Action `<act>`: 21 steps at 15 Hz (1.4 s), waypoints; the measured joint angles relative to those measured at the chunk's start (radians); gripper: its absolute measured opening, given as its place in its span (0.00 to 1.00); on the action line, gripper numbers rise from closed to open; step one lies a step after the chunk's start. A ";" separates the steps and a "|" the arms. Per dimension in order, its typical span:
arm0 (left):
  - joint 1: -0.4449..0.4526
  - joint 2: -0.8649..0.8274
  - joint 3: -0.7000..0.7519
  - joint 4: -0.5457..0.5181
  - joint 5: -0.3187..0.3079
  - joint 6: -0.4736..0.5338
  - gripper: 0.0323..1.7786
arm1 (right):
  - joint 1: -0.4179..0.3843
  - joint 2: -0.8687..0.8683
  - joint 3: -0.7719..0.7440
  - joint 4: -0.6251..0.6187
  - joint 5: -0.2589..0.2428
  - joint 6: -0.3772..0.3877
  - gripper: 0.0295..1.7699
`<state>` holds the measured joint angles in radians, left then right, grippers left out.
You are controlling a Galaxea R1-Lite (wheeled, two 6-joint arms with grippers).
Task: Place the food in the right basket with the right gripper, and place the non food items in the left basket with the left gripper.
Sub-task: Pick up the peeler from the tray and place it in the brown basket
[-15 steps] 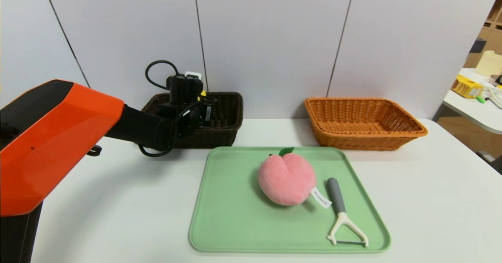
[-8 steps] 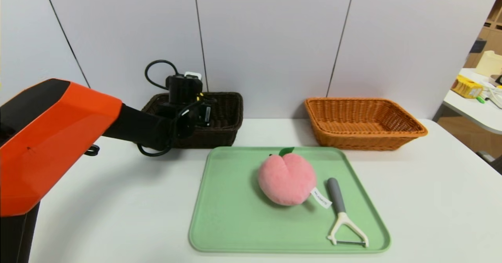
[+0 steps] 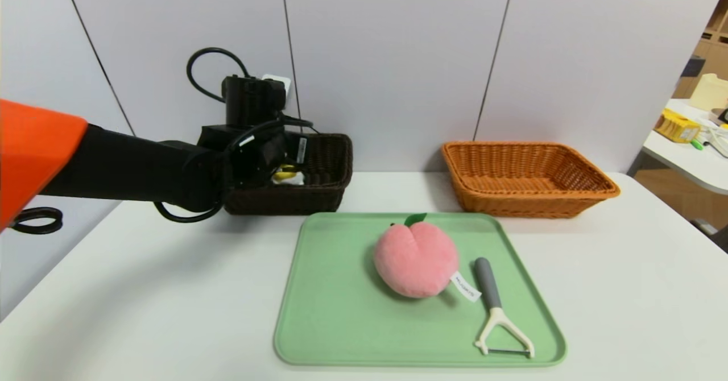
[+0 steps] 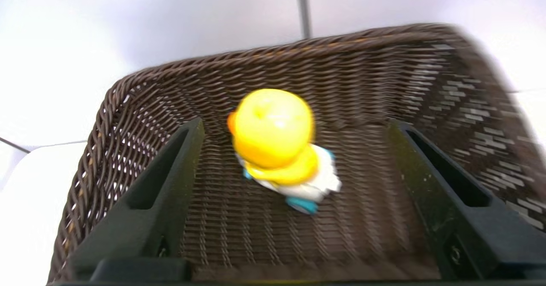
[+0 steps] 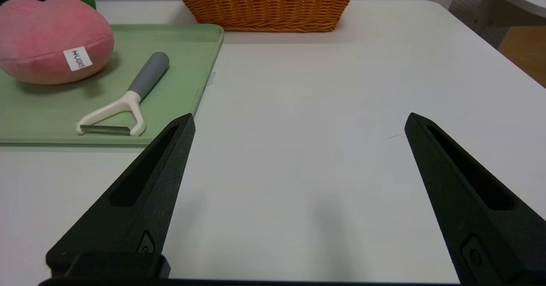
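A yellow duck toy (image 4: 275, 136) on a white base with blue wheels sits on the floor of the dark brown left basket (image 3: 333, 159), free of any grip. My left gripper (image 4: 296, 124) hovers open above it, one finger on either side and neither touching it. A pink plush peach (image 3: 415, 259) and a grey-handled white peeler (image 3: 493, 307) lie on the green tray (image 3: 335, 313). The orange right basket (image 3: 529, 190) holds nothing. My right gripper (image 5: 298, 121) is open and low over the bare table to the right of the tray, out of the head view.
The white table (image 3: 625, 290) extends on both sides of the tray. A grey panel wall stands right behind both baskets. A side table with clutter (image 3: 688, 136) is at the far right. The left arm's cable (image 3: 205, 65) loops above the wrist.
The left gripper has let go of the duck toy, which now rests in the dark basket. The left arm has risen and drawn back toward the left. Peach and peeler have not moved.
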<state>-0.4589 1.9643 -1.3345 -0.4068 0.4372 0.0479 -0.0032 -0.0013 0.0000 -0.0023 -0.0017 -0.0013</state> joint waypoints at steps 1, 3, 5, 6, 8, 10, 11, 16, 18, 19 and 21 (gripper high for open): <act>-0.031 -0.027 0.010 0.022 0.000 -0.001 0.87 | 0.000 0.000 0.000 0.000 0.000 0.000 0.96; -0.098 -0.068 0.023 0.053 0.001 -0.005 0.89 | 0.000 0.000 0.000 0.000 0.000 0.000 0.96; -0.180 -0.101 0.028 0.074 0.002 -0.006 0.91 | 0.000 0.000 0.000 0.000 0.000 0.000 0.96; -0.226 -0.115 0.029 0.087 0.002 -0.006 0.91 | 0.000 0.000 0.000 0.000 0.000 0.000 0.96; -0.315 -0.134 0.030 0.115 0.004 -0.006 0.92 | 0.000 0.000 0.000 0.000 0.000 0.000 0.96; -0.406 -0.146 0.030 0.147 0.005 -0.008 0.93 | 0.000 0.000 0.000 0.000 0.000 0.000 0.96; -0.449 -0.148 0.030 0.158 0.005 -0.013 0.94 | 0.000 0.000 0.000 0.000 0.000 0.000 0.96; -0.634 -0.108 -0.010 0.251 0.010 -0.099 0.94 | 0.000 0.000 0.000 0.000 0.000 0.000 0.96; -0.677 -0.077 -0.049 0.289 0.009 -0.114 0.95 | 0.000 0.000 0.000 0.000 0.000 0.000 0.96; -0.698 -0.056 -0.070 0.306 0.009 -0.132 0.95 | 0.000 0.000 0.000 0.000 0.000 0.000 0.96; -0.734 -0.008 -0.112 0.322 0.009 -0.181 0.95 | 0.000 0.000 0.000 0.000 0.000 0.000 0.96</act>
<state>-1.1930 1.9564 -1.4466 -0.0845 0.4457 -0.1332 -0.0032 -0.0013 0.0000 -0.0028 -0.0017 -0.0013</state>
